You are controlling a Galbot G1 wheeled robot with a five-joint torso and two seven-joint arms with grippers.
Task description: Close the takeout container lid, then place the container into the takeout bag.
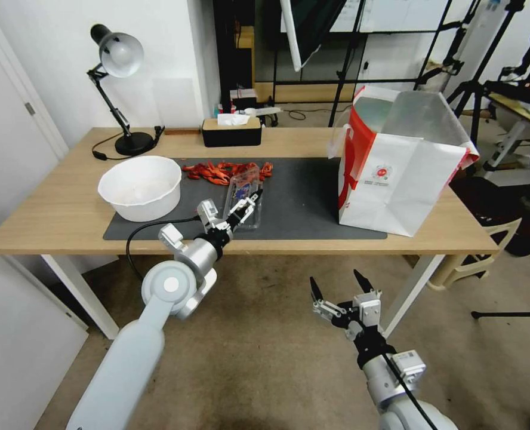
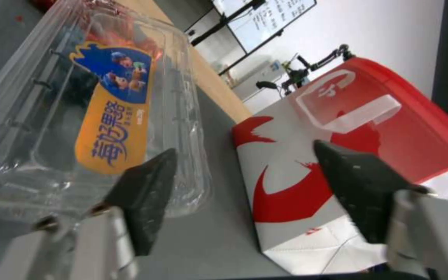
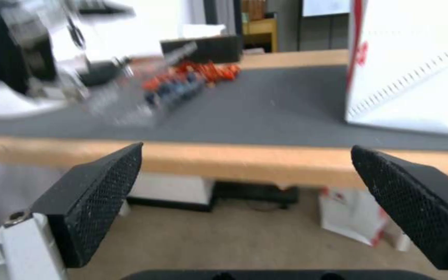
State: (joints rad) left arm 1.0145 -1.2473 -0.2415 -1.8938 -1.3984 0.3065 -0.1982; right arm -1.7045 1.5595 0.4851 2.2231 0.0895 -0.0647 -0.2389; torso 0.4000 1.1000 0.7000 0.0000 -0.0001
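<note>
My left gripper [image 1: 248, 207], fingers apart, hovers at the near edge of the takeout container [image 1: 243, 192] on the dark mat [image 1: 301, 197], left of the takeout bag [image 1: 396, 173] — thin, flimsy clear plastic, I judge, best pinched lightly at the rim. The lid [image 2: 105, 109] carries an orange-and-blue cartoon sticker [image 2: 112, 116] with Chinese lettering; my right gripper [image 1: 341, 285] moves open in front of the table [image 1: 56, 215].

- A wooden table [image 1: 68, 224] with white legs fills the middle of the head view, a dark grey mat [image 1: 313, 197] lying on it.
- A black desk lamp [image 1: 119, 71] stands at upper left, before a white wall [image 1: 50, 54].
- Beige floor [image 1: 265, 358] spreads across the bottom.
- Black tripods [image 1: 468, 89] stand at upper right.
</note>
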